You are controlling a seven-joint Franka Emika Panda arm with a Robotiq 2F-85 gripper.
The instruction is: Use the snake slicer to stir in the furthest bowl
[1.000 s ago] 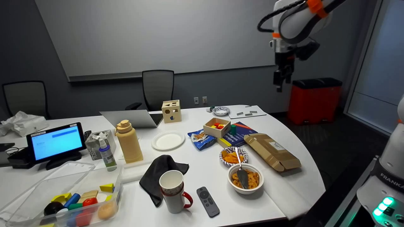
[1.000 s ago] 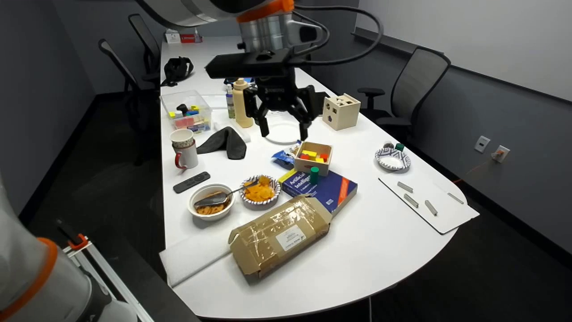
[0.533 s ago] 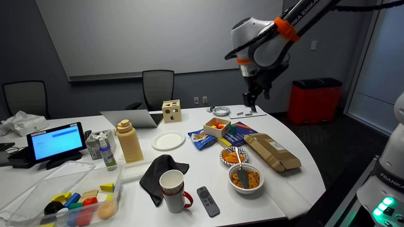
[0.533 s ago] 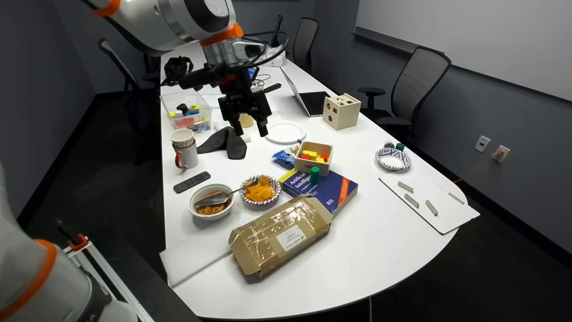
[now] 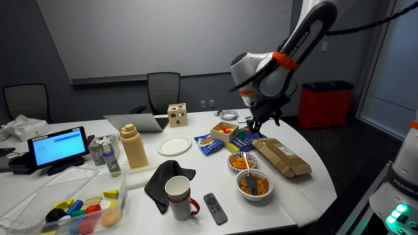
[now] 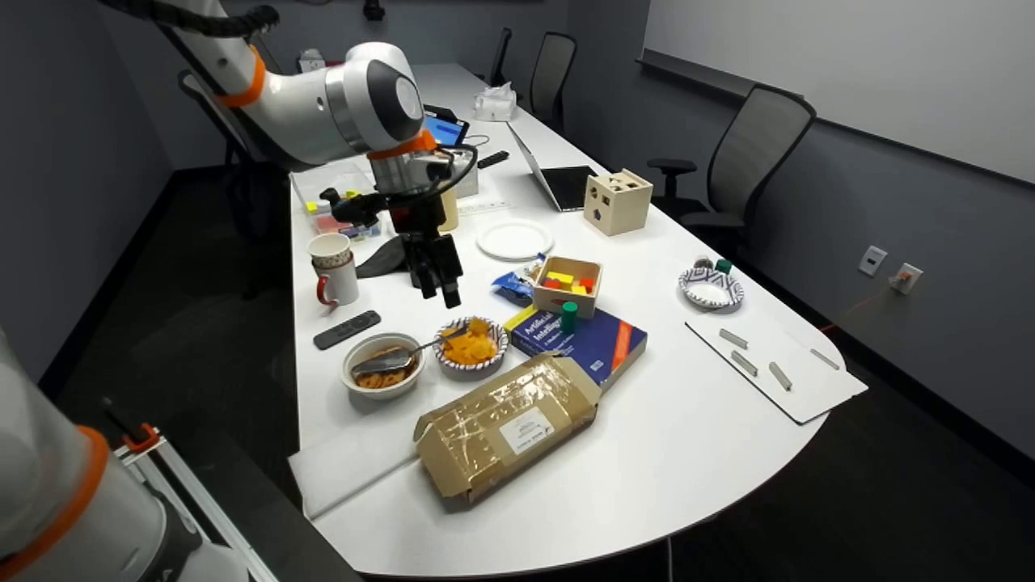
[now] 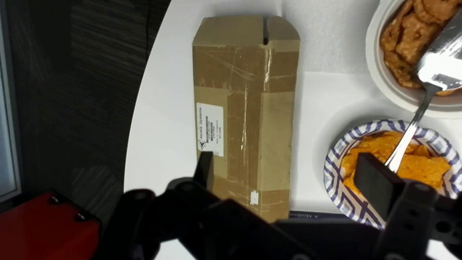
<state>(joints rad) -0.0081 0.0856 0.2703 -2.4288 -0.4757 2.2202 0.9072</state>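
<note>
Wrist view: end effector [image 7: 291, 174] spread above white table [image 7: 160, 141], dark floor [image 7: 104, 94] beyond.

Tally before you: two blue-and-white patterned round bowls [image 6: 711, 289]; one plain white round bowl [image 6: 382, 391]; one silver metal slicer [image 6: 383, 360]; one flat white plate [image 6: 516, 240]; one brown cardboard box [image 6: 485, 412]; one blue book [image 6: 588, 341].

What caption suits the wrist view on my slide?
Metal server extending from white bowl over patterned bowl, cardboard box alongside, open tool in the foreground.
</note>
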